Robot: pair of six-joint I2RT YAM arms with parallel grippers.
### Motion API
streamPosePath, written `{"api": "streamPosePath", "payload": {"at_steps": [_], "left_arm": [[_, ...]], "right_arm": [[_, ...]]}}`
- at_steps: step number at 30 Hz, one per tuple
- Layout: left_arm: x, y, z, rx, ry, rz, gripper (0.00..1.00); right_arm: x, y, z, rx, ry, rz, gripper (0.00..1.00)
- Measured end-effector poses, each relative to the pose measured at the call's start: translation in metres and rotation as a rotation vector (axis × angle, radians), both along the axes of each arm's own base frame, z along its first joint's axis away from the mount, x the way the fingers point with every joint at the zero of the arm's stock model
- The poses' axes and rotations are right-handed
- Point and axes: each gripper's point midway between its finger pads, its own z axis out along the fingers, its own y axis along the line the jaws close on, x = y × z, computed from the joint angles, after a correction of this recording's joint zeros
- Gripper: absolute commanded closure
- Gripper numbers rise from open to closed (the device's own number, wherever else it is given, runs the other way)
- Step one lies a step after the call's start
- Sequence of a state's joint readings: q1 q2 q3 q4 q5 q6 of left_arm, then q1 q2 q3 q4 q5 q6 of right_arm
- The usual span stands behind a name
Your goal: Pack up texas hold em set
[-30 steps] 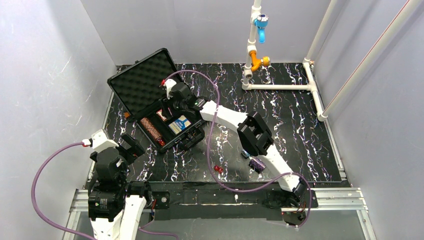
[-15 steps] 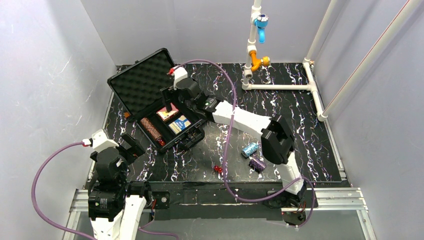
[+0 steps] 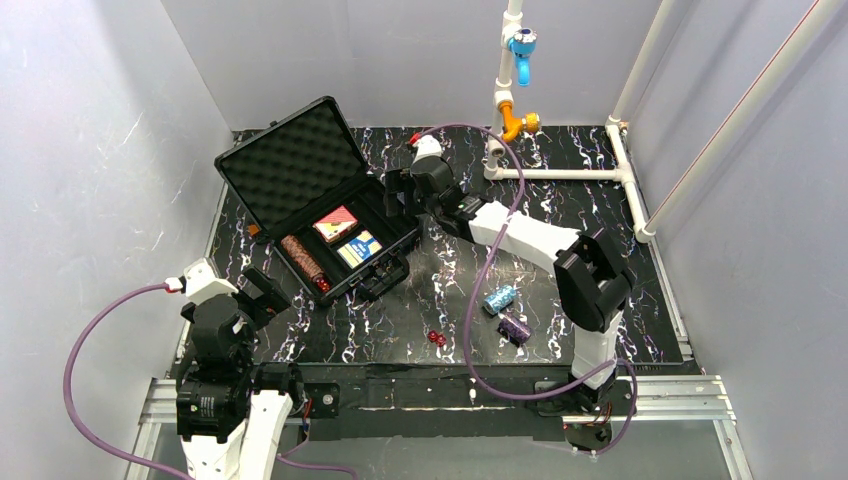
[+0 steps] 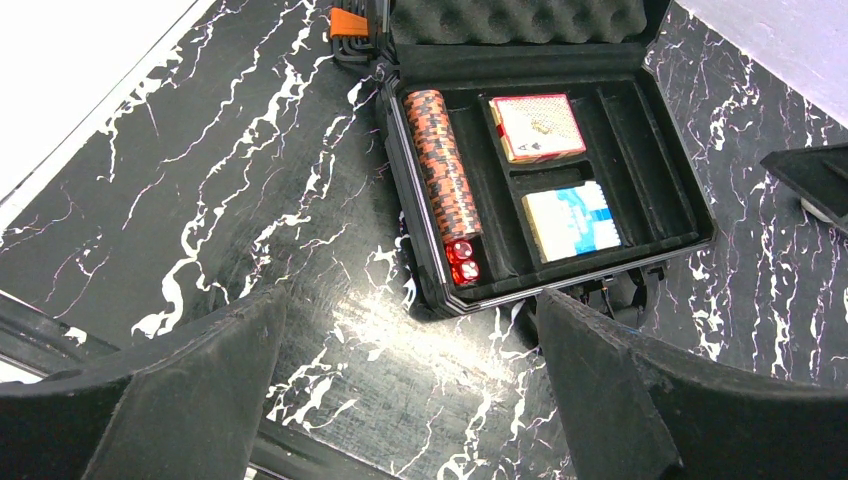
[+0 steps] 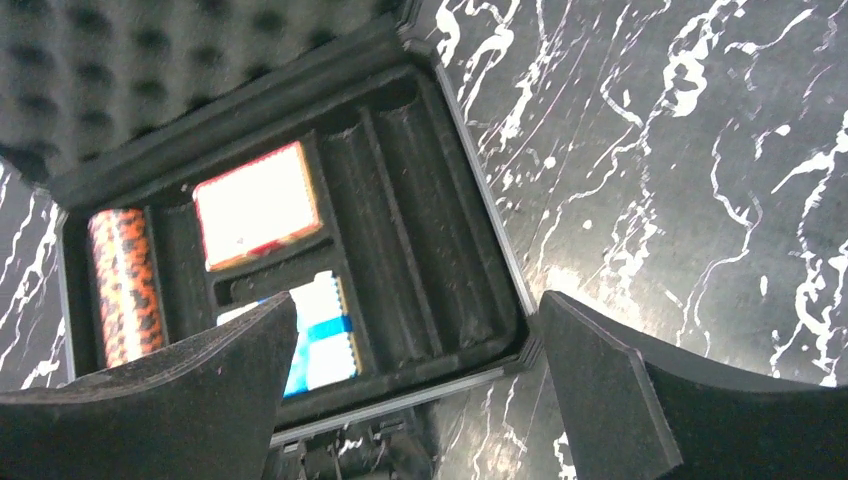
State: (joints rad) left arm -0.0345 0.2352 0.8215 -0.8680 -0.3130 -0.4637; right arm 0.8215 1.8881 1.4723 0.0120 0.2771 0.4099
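The black case lies open at the table's back left, foam lid leaning back. Its tray holds a brown chip stack, a red card box, a blue card box and two red dice. My right gripper hangs open and empty over the case's right edge; in the right wrist view the red card box and blue card box lie below. A blue chip stack, a purple chip stack and red dice lie on the table. My left gripper stands open near the case's front corner.
A white pipe frame with blue and orange fittings stands at the back right. Two long slots on the tray's right side hold nothing. A purple cable trails over the table from the right arm. Grey walls close in the sides.
My right gripper has opened, lifted off the red card box, which now lies in the tray, and drawn back right to the case's edge. The left arm has not moved.
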Motion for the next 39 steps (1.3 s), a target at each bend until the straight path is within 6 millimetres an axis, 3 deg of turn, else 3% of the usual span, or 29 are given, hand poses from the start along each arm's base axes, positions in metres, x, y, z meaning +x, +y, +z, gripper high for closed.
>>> {"api": "streamPosePath", "payload": {"at_steps": [5, 11, 18, 27, 33, 39], "left_arm": [[0.0, -0.001, 0.0, -0.001, 0.001, -0.004, 0.05], [0.001, -0.002, -0.002, 0.0, 0.009, -0.016, 0.05], [0.006, -0.005, -0.006, -0.002, 0.042, -0.032, 0.05], [0.007, -0.007, -0.007, -0.001, 0.05, -0.045, 0.05], [0.007, -0.007, -0.007, -0.002, 0.049, -0.047, 0.05], [0.007, -0.007, -0.007, -0.002, 0.05, -0.047, 0.05]], "right_arm": [[-0.025, -0.002, -0.005, -0.018, 0.031, 0.046, 0.02], [-0.055, -0.028, -0.015, -0.066, 0.084, 0.061, 0.02], [-0.069, -0.069, -0.01, -0.099, 0.157, -0.096, 0.02], [-0.108, -0.149, -0.03, -0.123, 0.291, -0.423, 0.02], [-0.125, -0.182, -0.023, -0.119, 0.309, -0.536, 0.02], [-0.146, -0.208, -0.03, -0.104, 0.339, -0.581, 0.02]]}}
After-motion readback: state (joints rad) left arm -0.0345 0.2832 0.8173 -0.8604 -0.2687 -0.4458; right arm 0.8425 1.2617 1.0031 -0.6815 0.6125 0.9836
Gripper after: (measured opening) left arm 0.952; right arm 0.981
